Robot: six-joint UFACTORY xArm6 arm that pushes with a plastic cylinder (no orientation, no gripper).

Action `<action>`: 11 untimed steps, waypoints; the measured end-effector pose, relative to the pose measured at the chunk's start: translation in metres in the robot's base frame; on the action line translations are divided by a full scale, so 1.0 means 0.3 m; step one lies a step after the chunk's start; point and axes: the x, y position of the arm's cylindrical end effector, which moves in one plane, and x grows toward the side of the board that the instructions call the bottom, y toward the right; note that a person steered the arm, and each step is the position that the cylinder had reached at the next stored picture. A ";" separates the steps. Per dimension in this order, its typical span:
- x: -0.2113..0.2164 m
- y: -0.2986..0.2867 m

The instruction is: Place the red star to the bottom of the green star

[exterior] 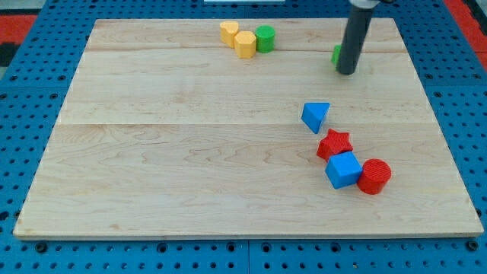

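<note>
The red star (334, 144) lies at the view's lower right, touching the blue cube (343, 170) below it. The green star (335, 54) is near the view's top right, mostly hidden behind my dark rod; only a green sliver shows at the rod's left side. My tip (346, 72) rests on the board right beside the green star, well above the red star.
A blue triangle (315, 116) sits just above the red star. A red cylinder (374, 176) touches the blue cube's right side. Two yellow blocks (229, 33) (245, 44) and a green cylinder (265, 38) cluster at the view's top centre. The wooden board (190, 152) has blue pegboard around it.
</note>
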 end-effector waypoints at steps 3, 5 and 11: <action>0.384 0.242; 0.818 0.067; 0.555 -0.242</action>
